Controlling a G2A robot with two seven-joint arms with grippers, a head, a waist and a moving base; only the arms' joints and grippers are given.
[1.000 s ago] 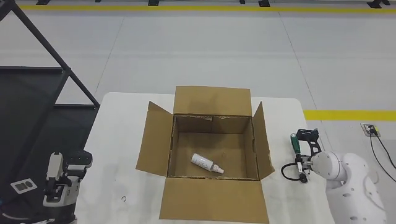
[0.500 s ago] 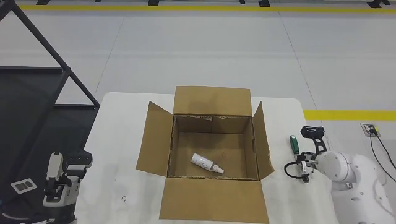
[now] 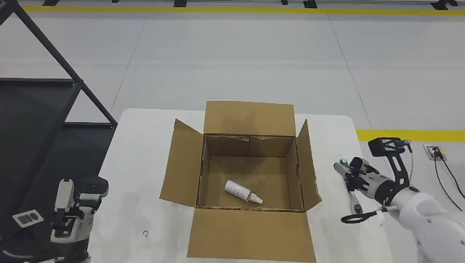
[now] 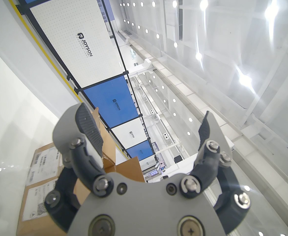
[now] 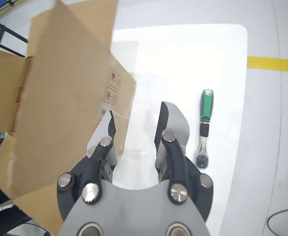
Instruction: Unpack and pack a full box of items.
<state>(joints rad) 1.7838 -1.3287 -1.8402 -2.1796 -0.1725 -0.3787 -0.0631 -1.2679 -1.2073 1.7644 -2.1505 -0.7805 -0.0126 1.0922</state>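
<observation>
R jaws are held released, nothing btwn them, above the tabletop [image 5: 183, 57]. A ratchet wrench [image 5: 205, 128] w/ green handle is laid flat on the tabletop just beside the R jaws, outside one finger [image 5: 173, 124] and apart from it. Its head end is nearer the wrist and the handle is pointed away. On the jaws' other side the cardboard box [image 3: 251, 168] is seen, w/ a side flap raised close by the opposite finger; contact can't be told. The box is stood open, all 4 flaps folded out. A small white bottle [image 3: 243, 192] is laid on its side on the box floor, well apart from both sets of jaws. L jaws are spread wide, empty, pointed up at the ceiling [image 4: 208, 37], past the tabletop edge on the box's far side from the R jaws. The box is thus placed btwn the two.
</observation>
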